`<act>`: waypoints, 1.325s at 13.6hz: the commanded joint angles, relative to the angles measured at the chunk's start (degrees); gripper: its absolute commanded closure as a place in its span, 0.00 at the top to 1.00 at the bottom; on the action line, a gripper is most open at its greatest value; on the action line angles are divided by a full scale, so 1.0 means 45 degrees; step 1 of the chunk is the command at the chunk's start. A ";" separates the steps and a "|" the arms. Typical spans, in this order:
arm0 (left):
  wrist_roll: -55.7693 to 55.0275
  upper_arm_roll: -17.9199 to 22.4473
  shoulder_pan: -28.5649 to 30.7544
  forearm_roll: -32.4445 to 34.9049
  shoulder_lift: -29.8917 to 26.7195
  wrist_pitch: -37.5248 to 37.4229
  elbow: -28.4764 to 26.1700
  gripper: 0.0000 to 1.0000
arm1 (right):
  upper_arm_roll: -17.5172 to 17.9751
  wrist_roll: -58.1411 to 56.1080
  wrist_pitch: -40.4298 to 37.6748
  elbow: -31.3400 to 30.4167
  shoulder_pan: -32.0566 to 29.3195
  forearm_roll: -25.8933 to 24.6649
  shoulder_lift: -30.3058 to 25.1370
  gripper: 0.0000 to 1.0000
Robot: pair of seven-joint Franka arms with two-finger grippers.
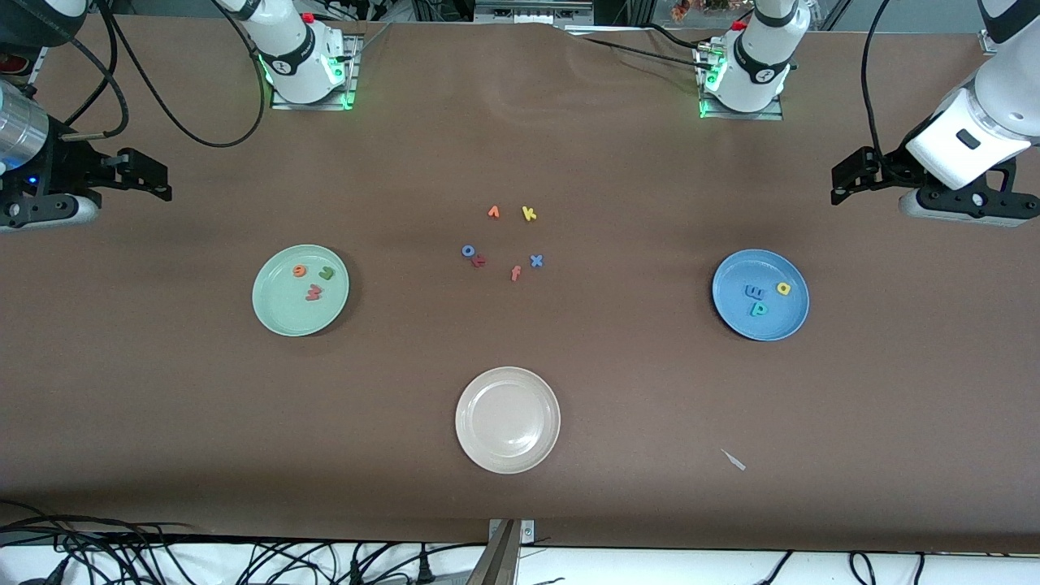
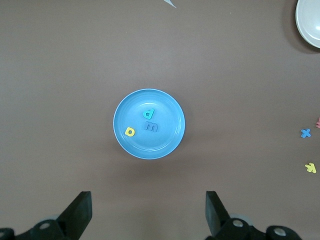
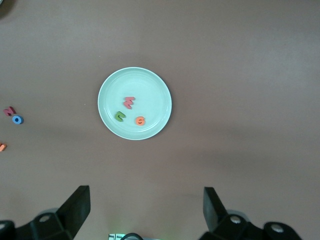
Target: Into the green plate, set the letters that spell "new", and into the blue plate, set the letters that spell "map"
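Note:
The green plate (image 1: 280, 313) holds an orange "e" (image 1: 299, 271), a lime "n" (image 1: 327, 274) and a dull-red "w" (image 1: 314, 292). In the blue plate (image 1: 780, 321) lie a yellow "a" (image 1: 783, 288), a blue "m" (image 1: 755, 292) and a teal "p" (image 1: 758, 309). My left gripper (image 1: 849, 175) hangs open and empty over bare table at the left arm's end. Its wrist view looks down on the blue plate (image 2: 160, 145). My right gripper (image 1: 142, 175) is open and empty over the right arm's end, with the green plate (image 3: 150, 85) in its view. Both arms wait.
A beige plate (image 1: 508, 419) sits empty near the front edge. Loose letters lie mid-table: an orange one (image 1: 493, 212), yellow "k" (image 1: 529, 214), blue "o" (image 1: 468, 251) touching a red letter (image 1: 479, 261), orange "f" (image 1: 515, 273), blue "x" (image 1: 536, 261). A white scrap (image 1: 734, 460) lies near the front.

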 commanded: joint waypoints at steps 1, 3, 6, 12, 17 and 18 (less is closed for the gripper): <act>0.0133 -0.0073 0.0064 0.0148 0.0157 -0.0305 0.0386 1.00 | 0.0217 -0.0022 0.0113 0.0150 -0.0007 -0.0277 0.0102 1.00; 0.0153 -0.0073 0.0064 0.0148 0.0157 -0.0305 0.0386 1.00 | 0.0237 0.0115 0.0151 0.0287 0.0264 -0.0297 0.0221 1.00; 0.0133 -0.0073 0.0064 0.0148 0.0137 -0.0305 0.0386 1.00 | 0.0217 0.0135 0.0035 0.0698 0.0306 -0.0180 0.0241 1.00; 0.0134 -0.0073 0.0064 0.0148 0.0137 -0.0325 0.0386 1.00 | 0.0217 0.0135 -0.0005 0.0660 0.0306 -0.0278 0.0202 1.00; 0.0134 -0.0073 0.0064 0.0148 0.0137 -0.0325 0.0386 1.00 | 0.0217 -0.0002 0.0054 0.0699 0.0345 -0.0297 0.0221 1.00; 0.0134 -0.0073 0.0064 0.0148 0.0137 -0.0325 0.0386 1.00 | 0.0217 0.0017 0.0035 0.0699 0.0345 -0.0316 0.0221 1.00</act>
